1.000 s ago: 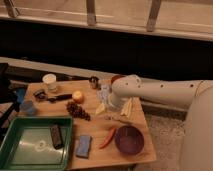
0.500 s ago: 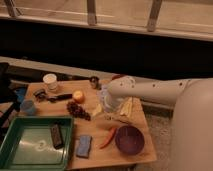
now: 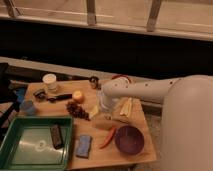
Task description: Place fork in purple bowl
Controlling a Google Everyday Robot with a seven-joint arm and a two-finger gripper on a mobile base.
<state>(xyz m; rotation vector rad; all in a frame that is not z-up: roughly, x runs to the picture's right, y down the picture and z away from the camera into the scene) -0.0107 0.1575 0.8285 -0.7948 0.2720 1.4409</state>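
Note:
The purple bowl (image 3: 129,139) is round, dark and glossy, and sits near the table's front right corner. My gripper (image 3: 103,109) hangs low over the middle of the wooden table (image 3: 125,159), at the end of the white arm (image 3: 145,90) that reaches in from the right. It is up and to the left of the bowl, beside a pale yellow piece (image 3: 94,111). I cannot pick out the fork; it may be hidden under the gripper.
A red pepper (image 3: 107,137) and a blue sponge (image 3: 84,146) lie left of the bowl. A green tray (image 3: 20,150) holds a black item (image 3: 56,136). Grapes (image 3: 76,108), an orange (image 3: 78,95), a banana (image 3: 126,106), a white cup (image 3: 50,81) and an orange-red bowl (image 3: 120,78) crowd the table.
The gripper has moved left and a little toward the front of the table, lower over the middle. The objects on the table have not moved.

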